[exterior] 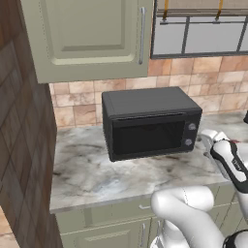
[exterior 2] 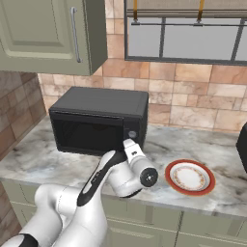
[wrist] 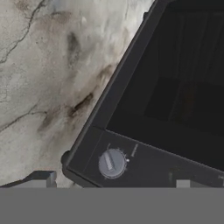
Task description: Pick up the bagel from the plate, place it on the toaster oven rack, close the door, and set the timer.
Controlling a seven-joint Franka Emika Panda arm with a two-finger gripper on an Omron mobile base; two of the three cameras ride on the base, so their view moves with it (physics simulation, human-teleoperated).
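the gripper (wrist: 111,183) hangs just in front of the toaster oven (exterior 2: 99,120), its tips spread wide with nothing between them. just ahead of them is a round grey timer knob (wrist: 112,163) on the oven's control panel, which suggests the hand is lined up there to turn the dial, the last step of the task. beyond the knob is the door (exterior: 147,137), shut upright against the oven front, its long axis running sideways along the worktop (exterior: 92,169) and its dark glass facing out into the room. behind that glass only faint lines of the rack can be made out, and whether the bagel lies on it cannot be told. the plate (exterior 2: 190,177) sits off to the arm's right on the worktop, well apart from the oven, flat and bare, so the bagel is judged to be already inside.
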